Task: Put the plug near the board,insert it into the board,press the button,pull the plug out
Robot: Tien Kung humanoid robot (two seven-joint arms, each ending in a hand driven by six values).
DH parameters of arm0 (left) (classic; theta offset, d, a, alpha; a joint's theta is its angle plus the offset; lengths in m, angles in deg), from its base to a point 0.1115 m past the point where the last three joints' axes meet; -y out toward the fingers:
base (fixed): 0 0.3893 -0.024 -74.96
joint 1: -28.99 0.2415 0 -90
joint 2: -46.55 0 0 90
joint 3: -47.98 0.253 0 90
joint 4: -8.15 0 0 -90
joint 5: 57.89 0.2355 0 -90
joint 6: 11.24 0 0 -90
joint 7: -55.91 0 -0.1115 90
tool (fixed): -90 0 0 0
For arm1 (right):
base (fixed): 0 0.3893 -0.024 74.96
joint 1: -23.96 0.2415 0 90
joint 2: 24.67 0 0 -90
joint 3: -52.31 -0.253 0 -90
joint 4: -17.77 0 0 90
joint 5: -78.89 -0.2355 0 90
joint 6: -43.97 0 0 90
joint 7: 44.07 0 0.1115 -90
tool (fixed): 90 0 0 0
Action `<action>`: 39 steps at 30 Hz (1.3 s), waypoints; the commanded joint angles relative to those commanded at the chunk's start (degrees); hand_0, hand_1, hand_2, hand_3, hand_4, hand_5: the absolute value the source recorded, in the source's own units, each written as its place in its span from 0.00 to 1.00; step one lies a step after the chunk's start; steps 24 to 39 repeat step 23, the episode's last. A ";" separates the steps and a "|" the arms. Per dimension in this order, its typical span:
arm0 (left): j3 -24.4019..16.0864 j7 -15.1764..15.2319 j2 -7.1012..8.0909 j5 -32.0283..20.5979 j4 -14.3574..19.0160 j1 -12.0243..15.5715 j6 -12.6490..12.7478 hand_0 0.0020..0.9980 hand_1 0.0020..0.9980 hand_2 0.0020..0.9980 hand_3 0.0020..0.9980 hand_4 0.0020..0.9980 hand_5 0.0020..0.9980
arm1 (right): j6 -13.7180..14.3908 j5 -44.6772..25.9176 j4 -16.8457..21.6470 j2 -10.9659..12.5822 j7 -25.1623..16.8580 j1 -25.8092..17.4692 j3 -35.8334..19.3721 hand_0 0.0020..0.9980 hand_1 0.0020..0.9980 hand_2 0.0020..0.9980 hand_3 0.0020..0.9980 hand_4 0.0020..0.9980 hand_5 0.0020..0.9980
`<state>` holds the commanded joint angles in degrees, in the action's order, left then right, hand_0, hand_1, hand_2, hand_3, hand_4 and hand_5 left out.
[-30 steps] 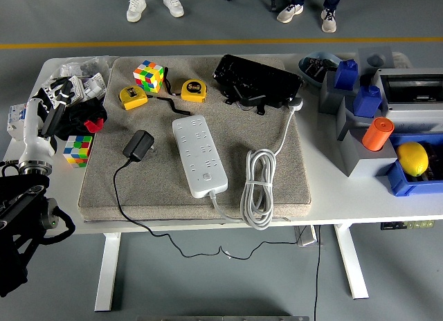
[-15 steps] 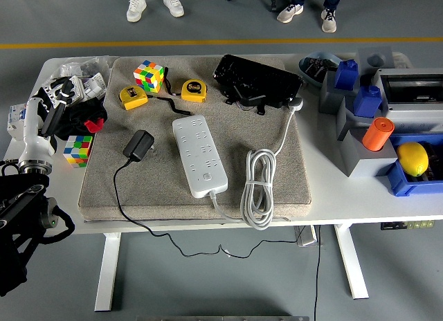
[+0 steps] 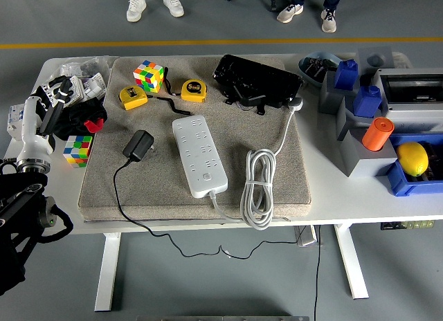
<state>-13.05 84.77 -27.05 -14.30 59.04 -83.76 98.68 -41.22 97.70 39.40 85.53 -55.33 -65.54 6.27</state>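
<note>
Grey mat on the white table [image 3: 325, 196] carries the plug [image 3: 138, 145] unplugged left of the board [image 3: 199, 155], right of the empty, loosely open left hand [image 3: 43, 103]; either start or finish.

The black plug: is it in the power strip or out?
Out. The black plug lies on the mat left of the white power strip, apart from it; no socket is occupied.

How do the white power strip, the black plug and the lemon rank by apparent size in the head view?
1. White power strip, clearly largest.
2. and 3. Black plug and lemon look about alike, so no ranking between them.
</note>
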 joint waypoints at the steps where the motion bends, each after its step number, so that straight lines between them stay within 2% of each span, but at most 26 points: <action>1: -0.02 0.00 -0.03 0.02 -0.01 0.07 0.00 0.74 0.71 0.73 0.73 1.00 0.73 | 0.07 0.05 0.01 -0.06 -0.09 -0.09 -0.10 0.71 0.70 0.67 0.59 1.00 0.57; 39: -0.38 -0.08 -0.32 -0.01 0.19 1.00 -0.08 0.74 0.71 0.73 0.73 1.00 0.73 | -0.02 0.26 0.11 -0.36 0.32 -1.77 -0.83 0.71 0.70 0.67 0.58 1.00 0.57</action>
